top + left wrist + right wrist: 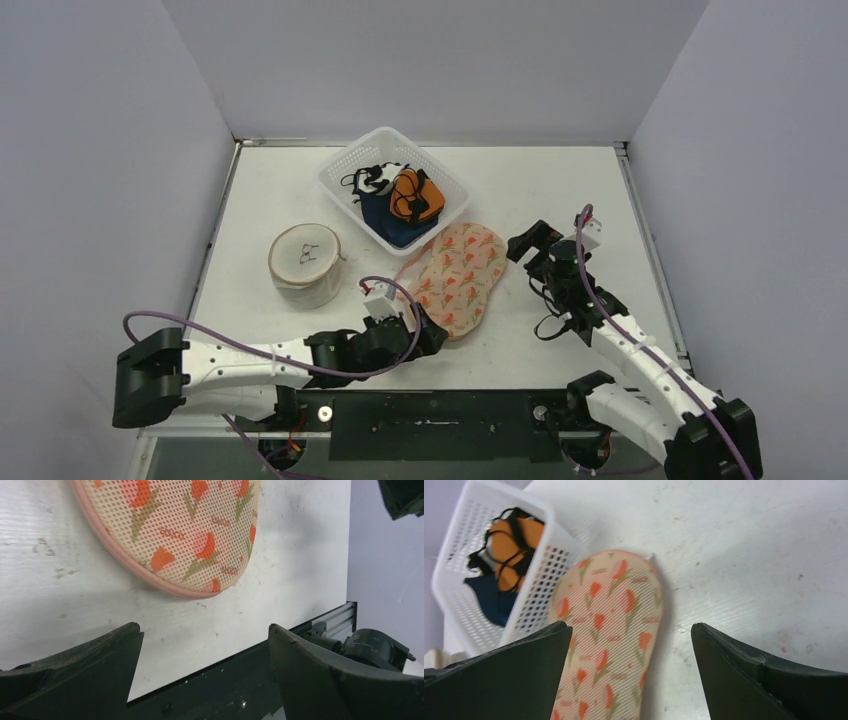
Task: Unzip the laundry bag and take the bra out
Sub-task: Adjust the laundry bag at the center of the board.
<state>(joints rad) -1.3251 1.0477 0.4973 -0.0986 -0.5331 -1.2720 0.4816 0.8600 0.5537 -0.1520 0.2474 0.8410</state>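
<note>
When I look from the top camera, the laundry bag [460, 275] lies flat on the white table [560, 190], near the middle, between my two arms. It is a mesh bag with orange and pink flowers and a pink border. Its far end reaches the near corner of the white basket [340, 168]; I cannot tell from here if they touch. In the basket are an orange garment with black straps [415, 195] and a dark blue cloth [385, 228]. A round beige container [305, 262] stands to the left of the laundry bag, well apart from it. My left gripper [435, 335] is low at the near end of the bag, and my right gripper [527, 243] is just beside its far right edge.

From the left wrist camera, my left gripper [204, 629] has the jaws spread wide and nothing is between them. The rounded end of the laundry bag [185, 535] lies a little ahead of the fingertips and does not touch them.

From the right wrist camera, my right gripper [630, 626] is also released, with the jaws wide and holding nothing. It hangs just to the right of the laundry bag [609, 605], which lies against the wall of the basket [549, 545]. Whether the zip is open, and what is inside the bag, I cannot tell.
</note>
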